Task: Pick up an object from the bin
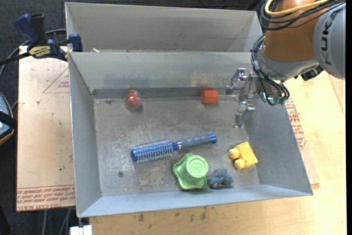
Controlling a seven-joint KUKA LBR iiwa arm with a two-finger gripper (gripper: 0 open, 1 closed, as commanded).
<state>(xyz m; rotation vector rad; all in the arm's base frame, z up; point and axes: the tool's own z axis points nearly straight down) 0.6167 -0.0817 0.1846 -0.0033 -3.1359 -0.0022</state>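
Note:
My gripper [240,97] hangs at the right side of the bin, above the floor, its two metal fingers spread apart with nothing between them. A small orange block [208,97] lies just to its left near the back wall. A yellow toy block [243,156] rests on the floor below the gripper, toward the front right. A blue hairbrush [171,148] lies across the middle of the floor.
A red ball [132,99] sits at the back left. A green round lid-shaped thing [191,171] and a small grey-blue lump [221,178] lie by the front wall. The arm with its orange cover reaches in over the right rim.

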